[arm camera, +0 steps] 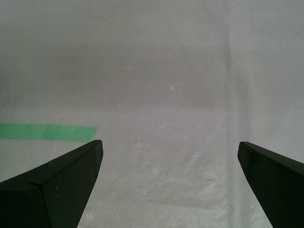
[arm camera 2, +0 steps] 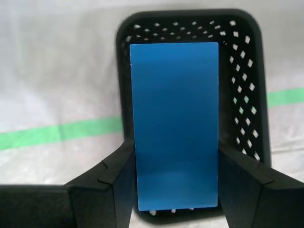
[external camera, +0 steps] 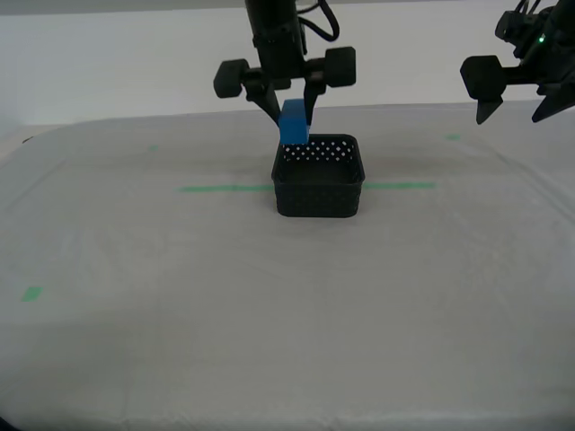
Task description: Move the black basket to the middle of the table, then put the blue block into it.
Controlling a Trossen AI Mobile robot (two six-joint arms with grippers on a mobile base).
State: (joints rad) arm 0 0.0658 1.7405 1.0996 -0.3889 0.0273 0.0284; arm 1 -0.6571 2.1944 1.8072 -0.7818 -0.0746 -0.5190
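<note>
Both fingers of my second gripper (arm camera 2: 176, 190) clamp the blue block (arm camera 2: 175, 123) directly above the black basket (arm camera 2: 247, 95), lined up for dropping; my first gripper (arm camera: 170, 185) hangs spread, empty.

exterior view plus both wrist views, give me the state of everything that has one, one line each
blue block: held in the air between closed jaws, over the basket's back rim, not yet inside
black basket: upright on the table, on the green tape line, nothing seen inside
my second gripper: shut on the blue block
my first gripper: jaws open, holding nothing, above bare cloth
table: cloth flat
</note>
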